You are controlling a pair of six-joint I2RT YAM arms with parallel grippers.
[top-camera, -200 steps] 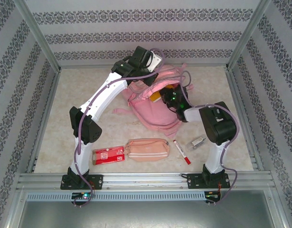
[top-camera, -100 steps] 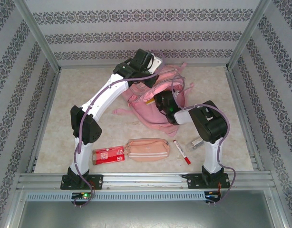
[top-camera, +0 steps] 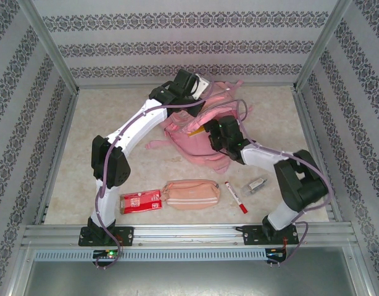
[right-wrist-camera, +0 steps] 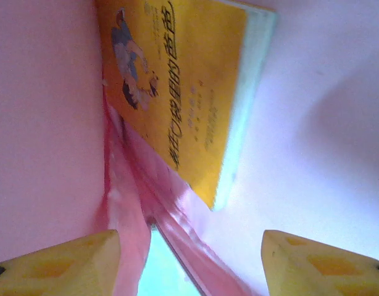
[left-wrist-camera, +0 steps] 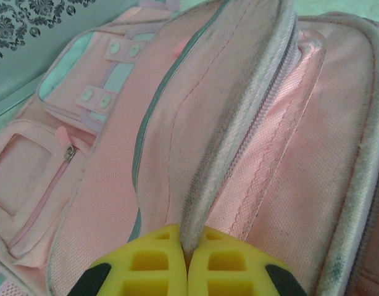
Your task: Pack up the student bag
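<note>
Student bag [top-camera: 192,149] lies far back on the desk [top-camera: 115,129]; left claw [left-wrist-camera: 186,250] pinches its flap, likely to keep the mouth open, while right claw [right-wrist-camera: 189,256] (spread wide) sits inside by a yellow book [right-wrist-camera: 183,80].

Beige marbled table [top-camera: 84,160], five loose items on it.
Pink backpack [top-camera: 192,148] lay toward the back, about centre, one strap trailing left across the surface. Along the near edge, left to right: flat red packet [top-camera: 140,201], its right end touching or just beside a pink pencil pouch [top-camera: 191,193] lying lengthwise; a white marker [top-camera: 235,197] with red ends, angled; a small metal clip [top-camera: 257,184], near the marker but apart.
</note>
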